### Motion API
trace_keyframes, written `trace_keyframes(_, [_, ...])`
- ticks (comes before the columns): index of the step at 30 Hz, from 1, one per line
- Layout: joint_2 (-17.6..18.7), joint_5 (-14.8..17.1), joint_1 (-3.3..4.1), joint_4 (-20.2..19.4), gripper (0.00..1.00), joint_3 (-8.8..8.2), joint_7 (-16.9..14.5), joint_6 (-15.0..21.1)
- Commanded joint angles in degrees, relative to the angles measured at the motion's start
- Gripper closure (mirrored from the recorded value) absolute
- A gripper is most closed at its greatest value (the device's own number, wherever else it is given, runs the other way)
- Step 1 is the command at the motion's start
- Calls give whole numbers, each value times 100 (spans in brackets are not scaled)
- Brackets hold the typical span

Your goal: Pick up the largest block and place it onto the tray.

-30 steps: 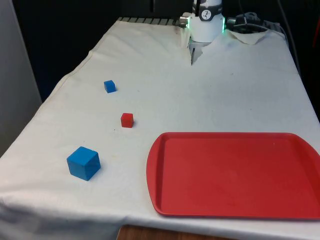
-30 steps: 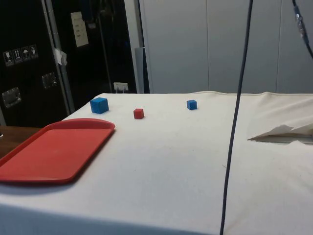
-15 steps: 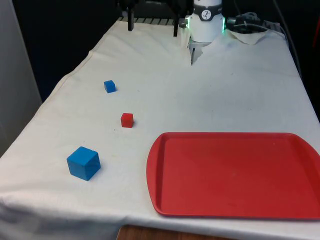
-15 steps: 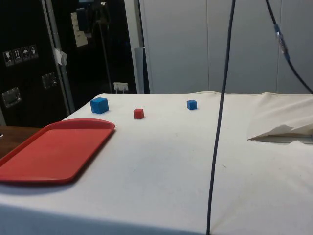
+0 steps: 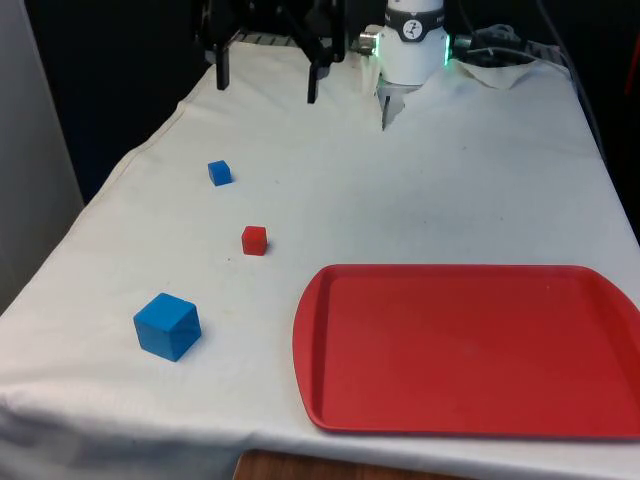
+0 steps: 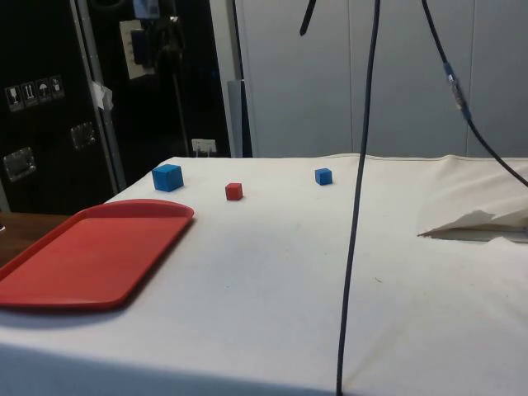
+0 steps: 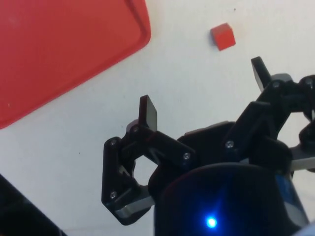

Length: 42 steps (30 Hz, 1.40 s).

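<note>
The largest block, a blue cube (image 5: 167, 326), sits near the table's front corner on the front view's left; the side view shows this blue cube (image 6: 167, 176) just beyond the tray's far corner. The red tray (image 5: 470, 350) lies flat and bare at the front right, and also appears in the side view (image 6: 87, 252) and wrist view (image 7: 59, 44). My gripper (image 5: 267, 80) hangs open high over the table's far left part, far from the cube. In the wrist view the gripper (image 7: 204, 93) holds nothing between its spread fingers (image 7: 147, 113).
A small red block (image 5: 254, 240) and a small blue block (image 5: 220, 172) lie in a line behind the big cube. The wrist view has the red block (image 7: 223, 37) beyond the fingers. A black cable (image 6: 355, 206) hangs down in the side view. The cloth is folded up near the robot base (image 5: 390, 105).
The gripper has come down into the front view and moved towards that view's left and nearer the camera. The blocks and tray have not moved.
</note>
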Motion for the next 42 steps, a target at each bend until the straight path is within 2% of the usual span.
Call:
trace_keyframes(1, [-6, 17, -6, -34, 0, 0, -40, 126])
trace_keyframes(5, [-11, 0, 11, -74, 0, -23, -40, 149])
trace_keyframes(11, [86, 63, -34, -69, 0, -29, -11, 367])
trace_keyframes(12, [57, 17, -6, -97, 0, -52, -11, 315])
trace_keyframes(13, [103, 74, -46, -63, 0, -29, -17, 418])
trace_keyframes(18, [241, 195, -80, -57, 0, -57, -57, 779])
trace_keyframes(20, [264, 206, -86, -63, 0, -57, -63, 837])
trace_keyframes(21, [275, 201, -57, -92, 0, -97, -46, 865])
trace_keyframes(22, [332, 258, -115, -57, 0, -57, -92, 951])
trace_keyframes(28, [647, 533, -212, 0, 0, -109, -241, 1324])
trace_keyframes(29, [579, 481, -132, -80, 0, -160, -206, 1301])
trace_keyframes(30, [699, 579, -229, 17, 0, -120, -264, 1364])
trace_keyframes(33, [928, 802, -292, 138, 0, -178, -372, 1513])
trace_keyframes(35, [985, 859, -304, 172, 0, -195, -401, 1541])
trace_keyframes(36, [1112, 980, -344, 241, 0, -223, -453, 1616])
trace_keyframes(37, [1169, 1043, -355, 275, 0, -241, -481, 1639])
trace_keyframes(38, [1089, 1014, -264, 149, 0, -309, -470, 1656])
trace_keyframes(39, [1152, 1077, -281, 178, 0, -321, -498, 1684])
trace_keyframes(40, [1301, 1169, -395, 344, 0, -269, -539, 1707])
trace_keyframes(42, [1421, 1289, -424, 413, 0, -304, -590, 1748])
